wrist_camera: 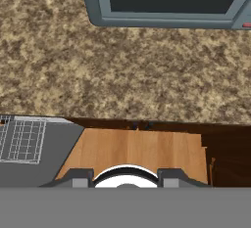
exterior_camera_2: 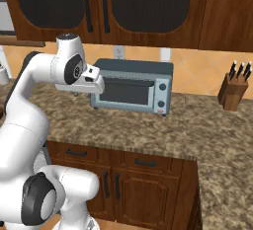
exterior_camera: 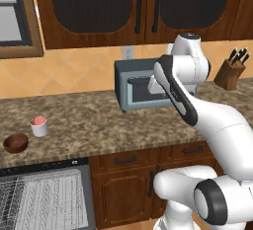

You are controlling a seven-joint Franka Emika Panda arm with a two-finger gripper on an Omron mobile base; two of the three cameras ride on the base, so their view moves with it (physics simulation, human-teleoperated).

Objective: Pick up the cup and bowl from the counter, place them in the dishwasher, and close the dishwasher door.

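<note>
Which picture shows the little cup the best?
The left base view: the cup stands whole on the counter, pinkish-red on top, beside the bowl. The right base view looks at the counter further right, and the hand view looks down at the counter in front of the toaster oven.

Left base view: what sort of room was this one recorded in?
A home kitchen, rendered: a speckled brown-grey granite counter over dark wooden cabinets, a grey toaster oven by the wall, a wooden knife block, and an open dishwasher with a white wire rack.
</note>
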